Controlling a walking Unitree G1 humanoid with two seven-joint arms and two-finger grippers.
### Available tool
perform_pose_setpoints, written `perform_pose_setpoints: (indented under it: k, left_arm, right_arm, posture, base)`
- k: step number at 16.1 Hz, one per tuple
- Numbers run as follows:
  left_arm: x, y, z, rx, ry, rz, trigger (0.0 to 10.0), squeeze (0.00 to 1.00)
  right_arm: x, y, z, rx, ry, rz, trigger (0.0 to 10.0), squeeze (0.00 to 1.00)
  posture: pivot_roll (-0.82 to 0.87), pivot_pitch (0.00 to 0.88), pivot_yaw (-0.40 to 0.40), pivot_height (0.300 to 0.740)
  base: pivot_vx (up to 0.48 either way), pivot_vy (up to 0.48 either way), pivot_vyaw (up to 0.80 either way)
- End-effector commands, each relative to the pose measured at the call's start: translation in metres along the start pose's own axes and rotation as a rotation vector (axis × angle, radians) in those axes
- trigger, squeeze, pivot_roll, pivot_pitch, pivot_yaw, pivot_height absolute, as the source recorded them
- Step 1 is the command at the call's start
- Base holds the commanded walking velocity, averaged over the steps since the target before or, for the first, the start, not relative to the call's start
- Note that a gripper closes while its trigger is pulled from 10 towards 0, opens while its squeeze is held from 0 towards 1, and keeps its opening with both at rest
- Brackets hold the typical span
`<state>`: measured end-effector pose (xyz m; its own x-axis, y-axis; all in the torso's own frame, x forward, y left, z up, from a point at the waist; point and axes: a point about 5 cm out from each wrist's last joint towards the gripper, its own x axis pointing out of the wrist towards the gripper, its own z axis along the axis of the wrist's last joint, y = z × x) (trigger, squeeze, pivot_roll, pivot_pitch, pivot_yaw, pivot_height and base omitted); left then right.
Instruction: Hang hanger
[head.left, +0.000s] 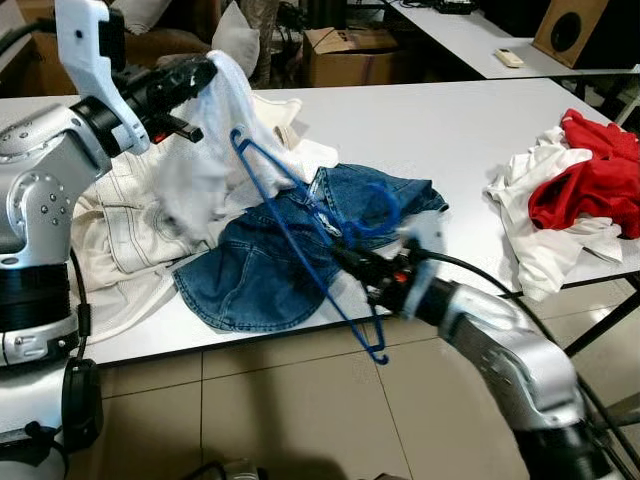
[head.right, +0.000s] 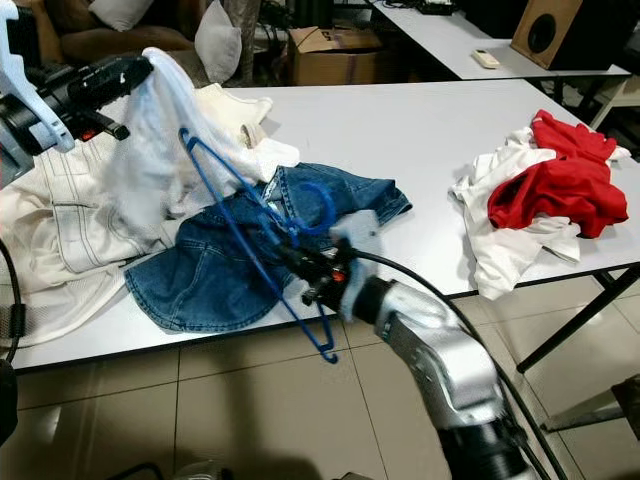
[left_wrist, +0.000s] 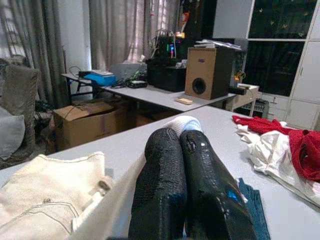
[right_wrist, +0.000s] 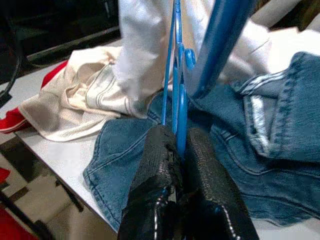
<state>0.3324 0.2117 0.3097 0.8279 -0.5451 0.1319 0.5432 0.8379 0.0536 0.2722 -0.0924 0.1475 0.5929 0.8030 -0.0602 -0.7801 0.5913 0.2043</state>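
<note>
Right gripper (head.left: 345, 255), centre of the frame in the left eye view: fingers pressed together on the blue plastic hanger (head.left: 300, 225), clamped near its neck. Confirmed in the right wrist view, where the two black fingers (right_wrist: 155, 170) pinch the blue bar (right_wrist: 179, 100) with no gap. Hanger held tilted above the table edge, one end toward upper left at the raised white cloth, the other end overhanging the tiled floor (head.left: 300, 420) at lower centre, hook toward the right over the denim.

Left gripper (head.left: 195, 75), upper left of the frame: fingers closed on a white garment (head.left: 215, 140), lifted clear of the table and draping down beside the hanger's upper end. In the left wrist view, both fingers (left_wrist: 165, 170) pressed together with white fabric (left_wrist: 182, 124) showing at the tips.

On the white table (head.left: 440, 130): blue denim garment (head.left: 270, 260) at centre, lying flat under the hanger; cream trousers (head.left: 120, 230) at left, partly under the white garment; red garment (head.left: 590, 180) on a heap of white clothes (head.left: 540, 235) at the right edge, well apart from the denim.

Upper background: cardboard box (head.left: 345, 50) and wooden speaker (head.left: 580, 30).
</note>
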Motion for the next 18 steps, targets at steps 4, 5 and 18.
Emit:
perform_pose_setpoints:
  k: [4,5,18]
  left_arm:
    - [-0.002,0.0,0.008,0.026,-0.027,0.054,0.0,0.0]
    - [-0.003,0.0,0.006,0.031,-0.01,0.054,0.0,0.0]
    - [-0.009,-0.017,-0.009,0.183,0.09,-0.114,0.0,0.0]
  right_arm:
    - [0.002,-0.001,-0.001,-0.009,0.043,0.02,10.0,0.0]
    - [0.001,-0.001,-0.001,-0.013,0.042,0.009,10.0,0.0]
    - [0.014,-0.031,0.014,0.516,-0.105,-0.129,10.0,0.0]
  posture:
    - [-0.06,0.0,-0.06,0.74]
    - [-0.06,0.0,-0.06,0.74]
    - [-0.08,0.0,-0.071,0.74]
  base:
    - [0.0,0.0,0.0]
    - [0.0,0.0,0.0]
    - [0.0,0.0,0.0]
